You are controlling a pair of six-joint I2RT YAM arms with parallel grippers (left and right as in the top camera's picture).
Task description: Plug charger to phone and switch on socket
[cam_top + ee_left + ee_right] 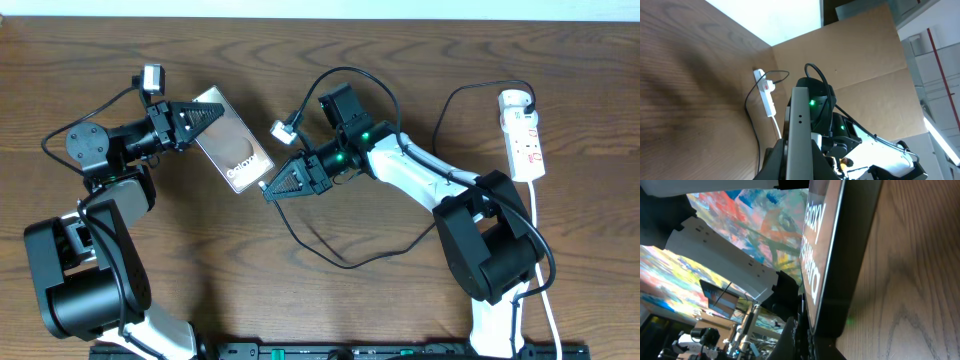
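The phone [232, 142], a silver slab with white "Galaxy" lettering, is held tilted above the table between the two arms. My left gripper [205, 115] is shut on its upper-left end; the left wrist view shows its grey edge [800, 125] clamped between the fingers. My right gripper [270, 190] is shut at the phone's lower-right end [827, 265], with the charger's plug tip pale between its fingers. The thin black charger cable [340, 262] loops across the table towards the white socket [523, 135] at the far right. The plug tip's fit with the phone is hidden.
A white cord [545, 260] runs from the socket towards the table's front edge. The socket [767, 95] also shows far off in the left wrist view, in front of a brown cardboard wall [865, 60]. The right arm's base [490, 250] stands front right.
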